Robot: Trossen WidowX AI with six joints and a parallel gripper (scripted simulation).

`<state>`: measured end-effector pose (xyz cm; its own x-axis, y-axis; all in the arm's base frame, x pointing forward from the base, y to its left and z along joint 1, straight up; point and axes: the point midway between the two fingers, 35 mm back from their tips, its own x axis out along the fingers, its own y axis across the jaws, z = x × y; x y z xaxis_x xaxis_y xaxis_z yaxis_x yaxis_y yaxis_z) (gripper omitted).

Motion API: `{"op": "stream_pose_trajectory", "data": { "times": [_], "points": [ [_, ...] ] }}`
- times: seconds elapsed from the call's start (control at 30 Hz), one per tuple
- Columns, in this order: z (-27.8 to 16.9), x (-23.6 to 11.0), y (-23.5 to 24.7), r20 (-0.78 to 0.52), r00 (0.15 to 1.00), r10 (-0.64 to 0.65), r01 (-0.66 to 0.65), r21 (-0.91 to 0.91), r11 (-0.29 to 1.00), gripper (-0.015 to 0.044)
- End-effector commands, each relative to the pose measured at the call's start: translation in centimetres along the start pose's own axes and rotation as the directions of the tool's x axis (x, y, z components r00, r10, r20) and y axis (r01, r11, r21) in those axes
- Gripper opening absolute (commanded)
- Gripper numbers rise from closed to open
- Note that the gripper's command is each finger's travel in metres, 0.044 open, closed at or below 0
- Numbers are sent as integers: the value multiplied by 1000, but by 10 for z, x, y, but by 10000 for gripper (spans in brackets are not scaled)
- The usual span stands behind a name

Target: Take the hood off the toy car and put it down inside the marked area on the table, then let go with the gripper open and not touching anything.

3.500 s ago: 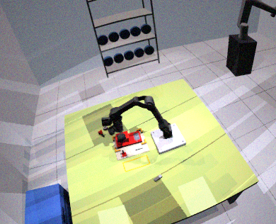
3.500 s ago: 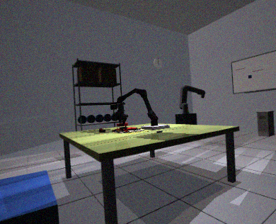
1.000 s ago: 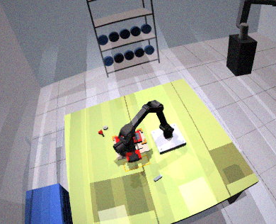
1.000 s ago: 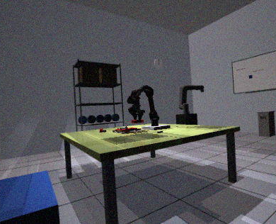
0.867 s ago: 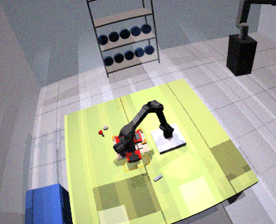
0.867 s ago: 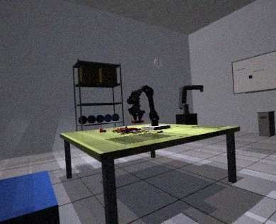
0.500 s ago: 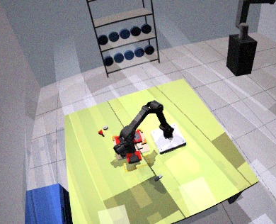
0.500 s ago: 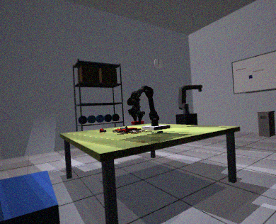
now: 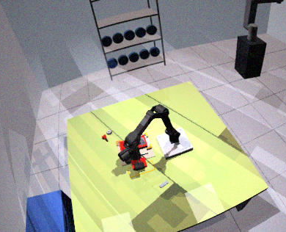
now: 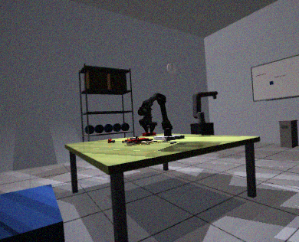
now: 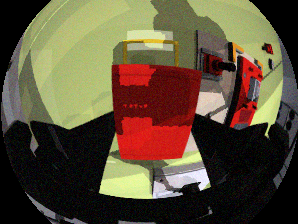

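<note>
My arm rises from its white base plate on the yellow-green table, folds at the elbow high above it, and slopes down and forward so that my wrist hangs low over the table near the toy car. My gripper points downward, just past the end of the car. My fingers stand fairly wide apart, clamped on the red hood, which fills the middle of the wrist view as a broad red panel held between the dark finger bodies at either side. In the top view the hood shows as a red patch just under my wrist, over the yellow outline of the marked area; I cannot tell whether it touches the table. The rest of the car sits to the right in the wrist view, on a pale board. A small red piece and a small grey wheel lie apart on the table's left side, and a grey strip lies nearer its front.
</note>
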<state>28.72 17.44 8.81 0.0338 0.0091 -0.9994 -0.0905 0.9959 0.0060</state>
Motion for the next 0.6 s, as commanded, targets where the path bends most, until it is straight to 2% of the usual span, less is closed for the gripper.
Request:
{"op": "stream_pose_trajectory", "data": {
  "times": [0.0,0.57],
  "points": [
    [-1,5,0,-4,1000,-1,1,3,1000,0],
    [-1,20,0,-4,1000,-1,1,3,1000,0]
  ]
}}
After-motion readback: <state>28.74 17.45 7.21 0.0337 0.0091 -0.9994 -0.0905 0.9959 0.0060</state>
